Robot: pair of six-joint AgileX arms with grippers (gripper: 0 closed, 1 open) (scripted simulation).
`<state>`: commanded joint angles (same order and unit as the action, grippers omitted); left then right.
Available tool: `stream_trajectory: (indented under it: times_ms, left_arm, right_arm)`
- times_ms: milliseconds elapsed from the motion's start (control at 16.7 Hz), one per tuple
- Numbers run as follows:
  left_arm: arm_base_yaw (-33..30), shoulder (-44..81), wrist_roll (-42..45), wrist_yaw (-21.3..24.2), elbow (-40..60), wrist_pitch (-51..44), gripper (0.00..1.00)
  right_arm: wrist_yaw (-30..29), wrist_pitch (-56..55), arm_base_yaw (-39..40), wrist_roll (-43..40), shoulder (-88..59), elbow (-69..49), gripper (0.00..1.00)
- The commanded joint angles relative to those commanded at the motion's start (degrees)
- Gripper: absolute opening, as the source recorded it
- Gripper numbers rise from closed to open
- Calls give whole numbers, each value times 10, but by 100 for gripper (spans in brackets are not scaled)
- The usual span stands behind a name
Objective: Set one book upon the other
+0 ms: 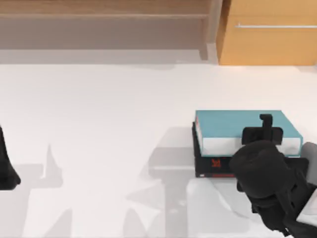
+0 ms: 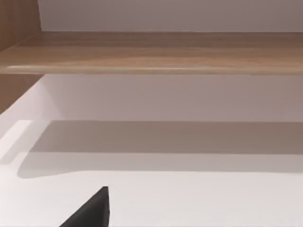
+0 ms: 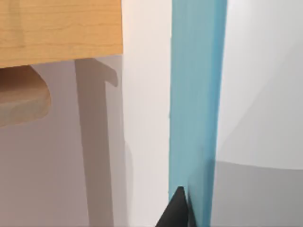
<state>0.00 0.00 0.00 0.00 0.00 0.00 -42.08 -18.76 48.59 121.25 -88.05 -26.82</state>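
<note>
The right gripper (image 1: 266, 124) of the AgileX pair is sitting in the right part of the top view, over the near long edge of the thick teal-blue book with white page edges (image 1: 237, 124). One black finger is showing above that book's cover. Whether the fingers are closing on the book or standing apart from it cannot be told. In the right wrist view, a black fingertip (image 3: 177, 208) is lying against the teal cover (image 3: 194, 104) low in the frame.

The teal-blue book is tilted over the thin black rectangular book with red lettering (image 1: 213, 166), whose cover and red-lined edge are sticking out below and to the left of it in the top view. The black book is resting on the white table (image 1: 109, 124), in the right half of the frame, just below the middle.

Across the top of the frame a wooden shelf (image 1: 99, 12) is running along the left and centre, with a light wooden cabinet with a metal handle (image 1: 270, 32) at upper right.

The left arm (image 1: 7, 163) is sitting parked at the far left edge.
</note>
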Motion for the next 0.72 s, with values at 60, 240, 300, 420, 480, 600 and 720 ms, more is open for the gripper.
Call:
stream_trajectory:
  times_ms: [60,240,300,420,480,600,720]
  left_arm:
    - [0,0,0,0,0,0,100]
    - [0,0,0,0,0,0,100]
    - [0,0,0,0,0,0,100]
    - [0,0,0,0,0,0,100]
    - [0,0,0,0,0,0,100]
    - [0,0,0,0,0,0,100]
    - [0,0,0,0,0,0,100]
  right_arm:
    - [0,0,0,0,0,0,53]
    - [0,0,0,0,0,0,75]
    - [0,0,0,0,0,0,83]
    - [0,0,0,0,0,0,98]
    - [0,0,0,0,0,0,100]
    - [0,0,0,0,0,0,100]
    - [0,0,0,0,0,0,100]
